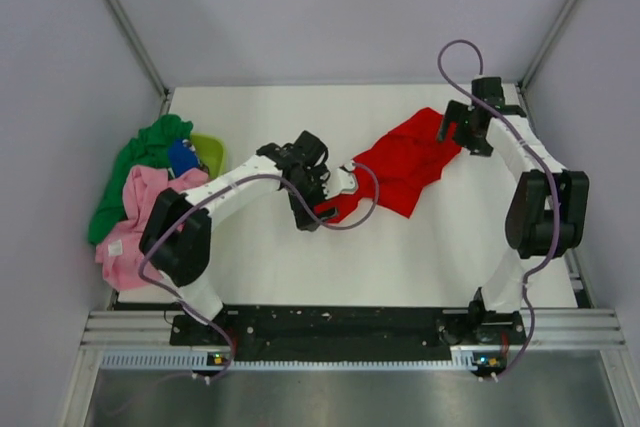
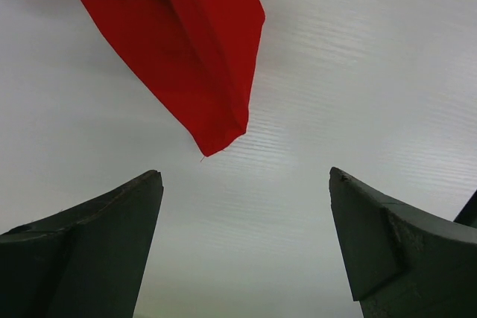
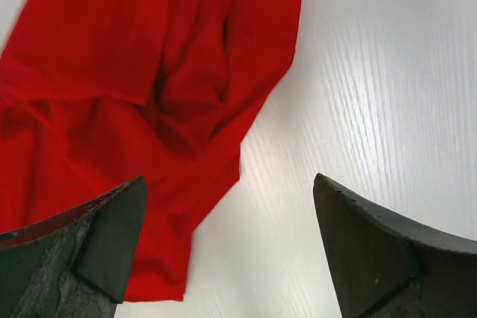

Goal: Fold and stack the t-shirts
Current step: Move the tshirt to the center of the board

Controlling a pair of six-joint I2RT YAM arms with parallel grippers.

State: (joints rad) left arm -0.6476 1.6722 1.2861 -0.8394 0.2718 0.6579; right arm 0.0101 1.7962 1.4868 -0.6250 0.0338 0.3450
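I held left gripper (image 2: 244,176) and right gripper (image 3: 229,180) wide, empty (red t-shirt (image 1: 405,162) lay crumpled). Pinching doubled layers might skew folding.

A red t-shirt (image 1: 405,162) lies rumpled on the white tabletop (image 1: 400,257), stretched slantwise between the two arms. The left gripper (image 1: 312,213) sits at its lower-left end and the right gripper (image 1: 452,132) at its upper-right corner; from above it is hard to tell whether either touches the cloth. At the tabletop's left edge, a green t-shirt (image 1: 135,162), a pink t-shirt (image 1: 135,207) and a blue t-shirt (image 1: 183,157) are heaped around a lime-green basket (image 1: 212,150).
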